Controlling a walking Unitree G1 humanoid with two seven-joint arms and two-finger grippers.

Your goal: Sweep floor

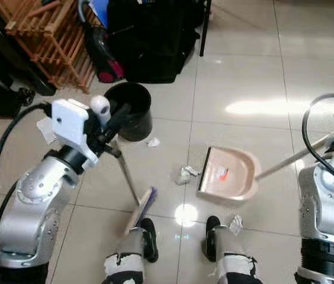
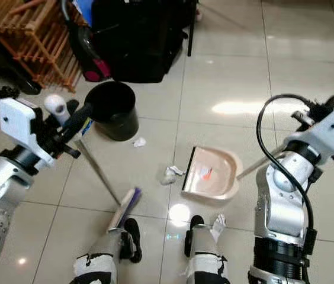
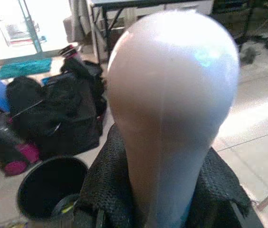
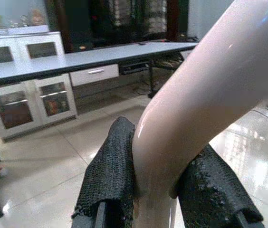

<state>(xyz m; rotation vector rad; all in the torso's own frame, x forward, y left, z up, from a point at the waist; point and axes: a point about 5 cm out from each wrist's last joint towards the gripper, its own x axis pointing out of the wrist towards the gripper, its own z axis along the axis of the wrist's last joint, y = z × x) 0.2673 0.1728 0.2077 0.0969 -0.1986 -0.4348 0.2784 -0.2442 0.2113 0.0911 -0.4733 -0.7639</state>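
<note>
1. Tiles of glossy beige floor [image 1: 244, 65] are spreading across the room, catching bright glare patches from overhead light.
2. Standing on those tiles is a black bucket [image 1: 130, 109], the landmark here; behind it a dark bag [image 1: 152, 35] is slumping, with a wooden rack [image 1: 48, 35] off to the bucket's left.
3. The left gripper [image 1: 112, 121] is closing its black fingers [image 3: 105, 190] around the rounded top of the broom [image 1: 128, 177], just beside the bucket's rim.
4. The broom's handle is slanting down from the bucket toward the robot's feet, its bristle head [image 1: 142, 210] resting on the floor near the left foot [image 1: 149, 236].
5. The pink dustpan [image 1: 229, 171] is lying flat to the right of the bucket, its mouth facing a crumpled scrap of paper [image 1: 185, 174].
6. Another paper scrap [image 1: 153, 142] is sitting just beside the bucket's base, and a third [image 1: 235, 223] is lying by the right foot [image 1: 212, 234].
7. The right gripper [image 4: 167, 190] is clamping its padded fingers [image 4: 110, 185] on the dustpan's long pale handle [image 2: 256, 165], well to the right of the bucket.
8. The right wrist view is showing a grey countertop [image 4: 77, 59] over white cabinets [image 4: 24, 102].
</note>
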